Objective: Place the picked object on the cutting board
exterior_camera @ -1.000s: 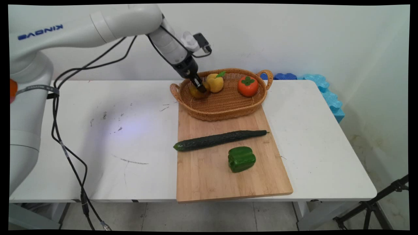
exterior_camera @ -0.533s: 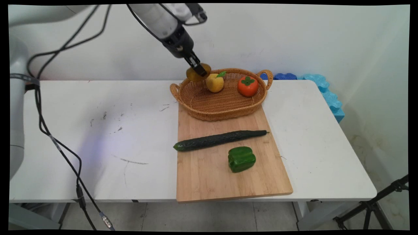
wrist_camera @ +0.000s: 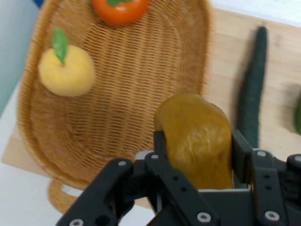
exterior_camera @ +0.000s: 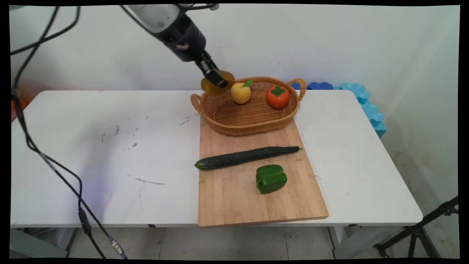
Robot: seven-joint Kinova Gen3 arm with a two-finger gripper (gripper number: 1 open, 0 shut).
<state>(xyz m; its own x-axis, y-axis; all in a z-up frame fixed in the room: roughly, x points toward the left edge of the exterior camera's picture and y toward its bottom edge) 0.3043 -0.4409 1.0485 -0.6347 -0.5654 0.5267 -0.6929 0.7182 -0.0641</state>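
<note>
My black gripper is shut on a brownish-yellow fruit and holds it in the air above the left end of a wicker basket. Inside the basket lie a yellow fruit with a green leaf and an orange-red persimmon. The basket stands at the far end of a wooden cutting board.
On the board lie a long dark cucumber and, nearer the front, a green bell pepper. Blue foam pieces lie at the table's far right corner. Black cables hang down on the left.
The gripper rose out of the basket with the brownish-yellow fruit in it, then shifted slightly left. The other fruits and vegetables stayed put.
</note>
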